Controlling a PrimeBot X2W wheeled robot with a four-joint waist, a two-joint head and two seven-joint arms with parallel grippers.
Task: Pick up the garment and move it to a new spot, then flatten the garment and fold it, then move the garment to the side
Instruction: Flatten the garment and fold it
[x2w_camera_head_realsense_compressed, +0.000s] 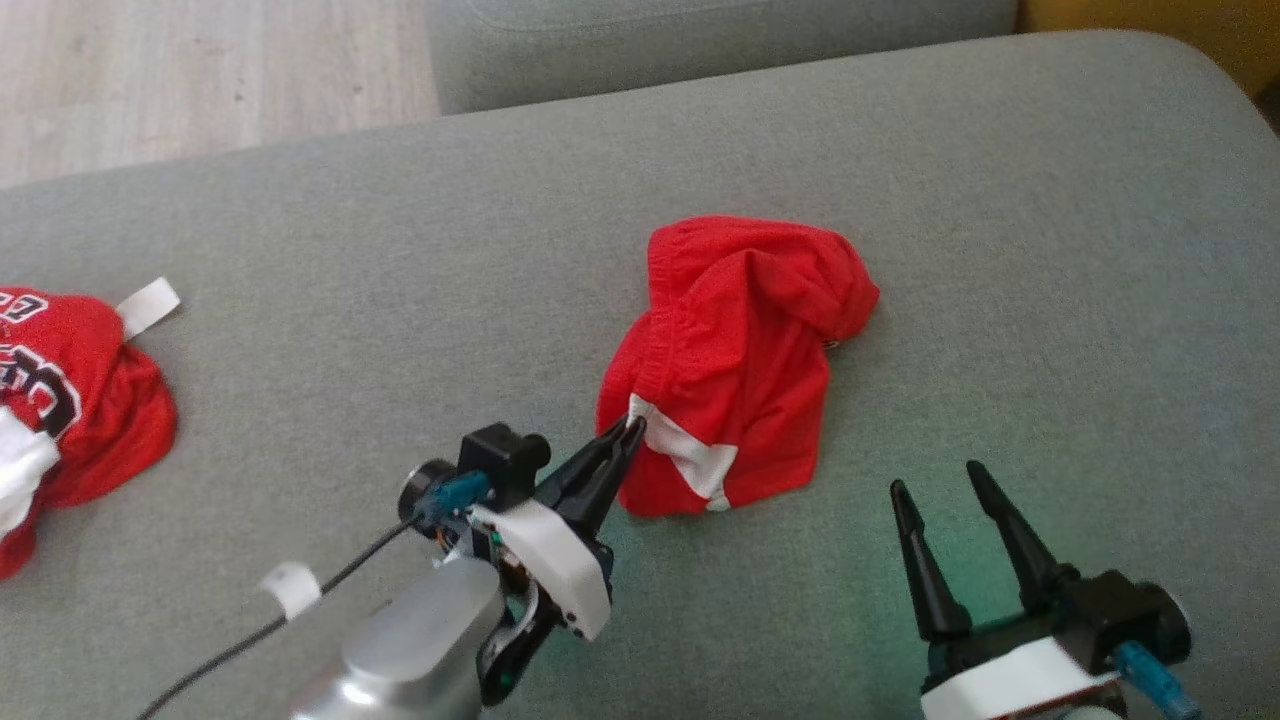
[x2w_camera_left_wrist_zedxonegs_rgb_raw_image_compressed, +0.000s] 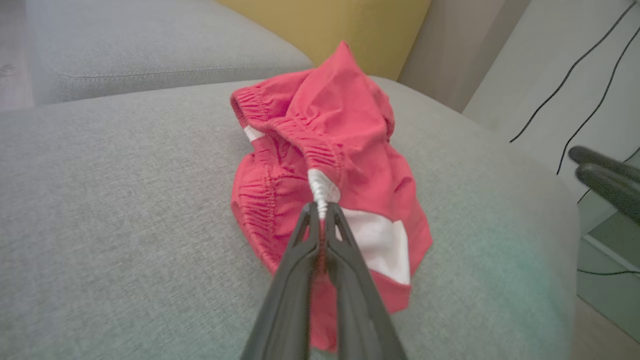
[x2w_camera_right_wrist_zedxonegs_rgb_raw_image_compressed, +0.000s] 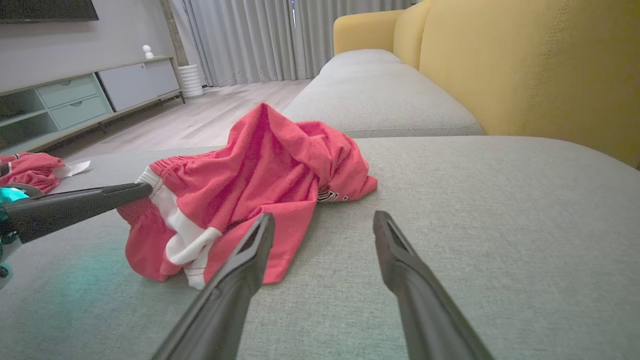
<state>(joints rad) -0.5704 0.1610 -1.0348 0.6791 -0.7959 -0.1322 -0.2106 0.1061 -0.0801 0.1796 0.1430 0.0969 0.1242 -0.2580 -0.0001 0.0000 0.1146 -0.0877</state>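
Closer, left wrist: left jaws clamp garment (x2w_camera_left_wrist_zedxonegs_rgb_raw_image_compressed: 350, 125) waistband (x2w_camera_left_wrist_zedxonegs_rgb_raw_image_compressed: 322, 189).

crumpled red garment (x2w_camera_head_realsense_compressed: 735, 360) (white panel at hem) heaped on grey cushion (x2w_camera_head_realsense_compressed: 1000, 250).

A red lettered jersey (x2w_camera_head_realsense_compressed: 95, 405) lies crumpled on the grey cushion (x2w_camera_head_realsense_compressed: 400, 250), wooden floor (x2w_camera_head_realsense_compressed: 200, 70) beyond.

A grey seat cushion (x2w_camera_head_realsense_compressed: 950, 180) spreads nearby, a yellow sofa back (x2w_camera_right_wrist_zedxonegs_rgb_raw_image_compressed: 525, 75) on the right, pale wood floor (x2w_camera_right_wrist_zedxonegs_rgb_raw_image_compressed: 200, 115) beyond, a low drawer cabinet (x2w_camera_right_wrist_zedxonegs_rgb_raw_image_compressed: 75, 95) far left, and grey curtains (x2w_camera_right_wrist_zedxonegs_rgb_raw_image_compressed: 250, 40), perhaps over a window, at the far wall.
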